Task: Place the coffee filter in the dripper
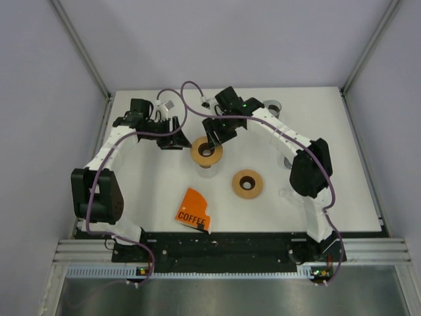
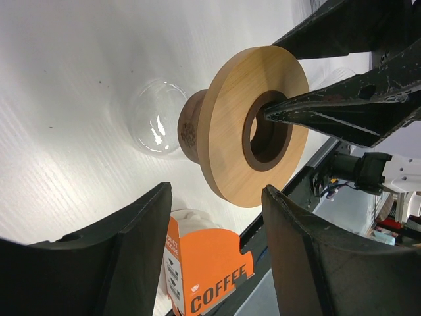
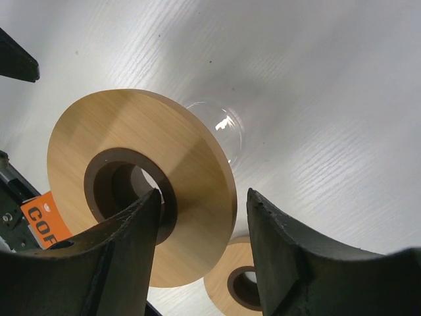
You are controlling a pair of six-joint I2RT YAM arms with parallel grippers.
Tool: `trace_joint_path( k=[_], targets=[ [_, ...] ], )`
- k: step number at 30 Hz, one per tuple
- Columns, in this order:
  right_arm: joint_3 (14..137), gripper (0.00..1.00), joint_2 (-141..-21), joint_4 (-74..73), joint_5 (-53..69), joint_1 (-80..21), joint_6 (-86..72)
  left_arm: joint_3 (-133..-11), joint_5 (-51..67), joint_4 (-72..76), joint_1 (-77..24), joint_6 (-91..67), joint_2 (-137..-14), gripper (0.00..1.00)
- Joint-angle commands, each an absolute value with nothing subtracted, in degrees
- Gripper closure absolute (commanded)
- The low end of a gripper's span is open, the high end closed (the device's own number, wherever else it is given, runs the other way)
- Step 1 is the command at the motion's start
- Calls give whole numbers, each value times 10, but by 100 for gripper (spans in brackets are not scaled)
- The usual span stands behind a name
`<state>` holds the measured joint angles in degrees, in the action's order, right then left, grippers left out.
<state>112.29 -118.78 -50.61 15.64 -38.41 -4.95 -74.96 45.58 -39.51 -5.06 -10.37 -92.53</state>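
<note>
A glass dripper with a wooden collar (image 1: 206, 151) stands mid-table; it shows in the left wrist view (image 2: 230, 125) and the right wrist view (image 3: 191, 164). My right gripper (image 1: 214, 136) is open over it (image 3: 204, 197), with one finger in the collar's hole and the other outside its rim. My left gripper (image 1: 172, 137) is open and empty (image 2: 216, 197), just left of that dripper. The orange COFFEE filter box (image 1: 193, 209) stands near the front edge, with white filter paper (image 2: 190, 219) in its top.
A second dripper with a wooden collar (image 1: 247, 184) stands to the right and nearer, also in the right wrist view (image 3: 230, 284). A clear round object (image 1: 272, 105) sits at the back right. The black base rail (image 1: 217, 245) runs along the near edge.
</note>
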Motion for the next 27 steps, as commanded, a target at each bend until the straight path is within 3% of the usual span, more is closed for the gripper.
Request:
trace_joint_path(
  k=[1,4,8,15,21,27],
  targets=[
    [1144,45,-1198,-507,188,-386,-40,-748,470,-374,-54,-105,-923,37],
    [1150,41,-1195,-507,186,-386,-40,-747,470,-374,-54,-105,-923,38],
    [1156,27,-1186,-507,179,-386,-38,-748,470,-374,-54,-102,-923,37],
    [1176,18,-1146,-505,179,-361,-37,-762,459,-385,-53,-89,-916,37],
    [1163,13,-1087,-472,151,-282,-61,-764,441,-390,-53,-73,-903,37],
    [1051,10,-1001,-445,-27,-247,-54,-762,428,-391,-53,-67,-892,38]
  ],
)
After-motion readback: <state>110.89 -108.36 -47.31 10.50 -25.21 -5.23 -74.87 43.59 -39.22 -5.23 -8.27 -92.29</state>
